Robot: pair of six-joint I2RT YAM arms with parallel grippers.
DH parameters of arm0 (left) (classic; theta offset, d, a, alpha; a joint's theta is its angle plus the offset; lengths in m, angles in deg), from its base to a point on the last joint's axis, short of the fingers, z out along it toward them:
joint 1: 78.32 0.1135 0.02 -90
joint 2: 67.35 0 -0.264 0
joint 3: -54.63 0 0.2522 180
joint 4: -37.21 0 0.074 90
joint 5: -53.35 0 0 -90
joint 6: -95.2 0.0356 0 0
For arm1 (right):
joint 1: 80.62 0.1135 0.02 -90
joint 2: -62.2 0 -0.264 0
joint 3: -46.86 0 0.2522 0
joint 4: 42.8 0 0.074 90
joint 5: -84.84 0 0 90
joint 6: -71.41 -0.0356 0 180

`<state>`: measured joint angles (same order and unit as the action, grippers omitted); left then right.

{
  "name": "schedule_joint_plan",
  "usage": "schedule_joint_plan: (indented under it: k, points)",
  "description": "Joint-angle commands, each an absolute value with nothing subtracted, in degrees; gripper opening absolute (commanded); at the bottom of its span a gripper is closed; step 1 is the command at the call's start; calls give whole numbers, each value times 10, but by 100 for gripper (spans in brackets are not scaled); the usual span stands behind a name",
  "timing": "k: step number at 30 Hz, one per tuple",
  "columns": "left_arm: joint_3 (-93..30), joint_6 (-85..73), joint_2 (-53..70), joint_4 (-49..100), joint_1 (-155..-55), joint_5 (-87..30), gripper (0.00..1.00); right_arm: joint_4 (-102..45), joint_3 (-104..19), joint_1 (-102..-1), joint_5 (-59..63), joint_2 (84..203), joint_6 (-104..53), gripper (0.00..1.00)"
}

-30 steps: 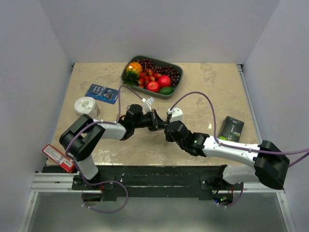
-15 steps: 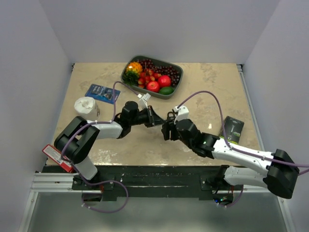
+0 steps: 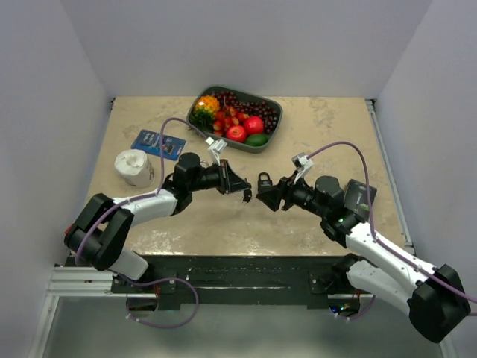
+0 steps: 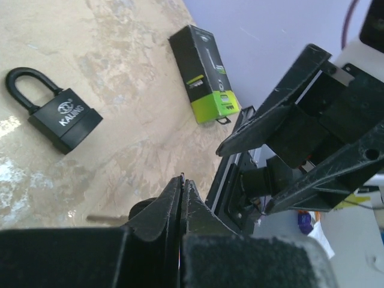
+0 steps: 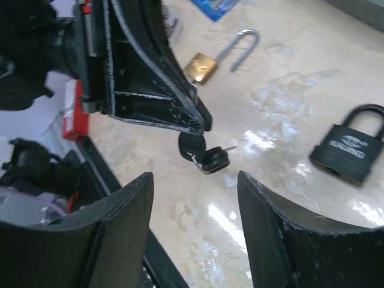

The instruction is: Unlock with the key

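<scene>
A small black-headed key hangs from the tip of the left claw, which is clenched on it, near the middle of the table. Just right of it lies a black padlock. The right claw, released and empty, sits beside the padlock.

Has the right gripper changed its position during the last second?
Yes. The right gripper moved upward, staying beside the black padlock.

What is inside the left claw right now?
The left claw is shut on black-headed keys hanging below its tip; one blade points sideways. The pinched part is hidden between the fingers.
</scene>
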<state>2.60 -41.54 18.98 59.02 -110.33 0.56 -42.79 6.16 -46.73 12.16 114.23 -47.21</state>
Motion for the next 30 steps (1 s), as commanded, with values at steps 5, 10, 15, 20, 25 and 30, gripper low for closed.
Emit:
schedule_joint_plan:
  k: [5,10,15,20,25,30]
  points:
    - [38,-391,147,679,-1100,102,0,-601,87,-477,288,1155,-518,57]
    - [47,-418,145,731,-1100,132,0,-628,87,-477,303,1179,-523,55]
    - [59,-447,146,774,-1100,151,0,-647,93,-477,308,1187,-529,53]
    - [62,-474,149,824,-1100,163,0,-666,100,-476,314,1200,-540,52]
    - [61,-484,154,838,-1101,165,0,-702,110,-477,328,1214,-557,50]
    - [61,-489,158,847,-1104,164,0,-739,111,-477,338,1233,-572,47]
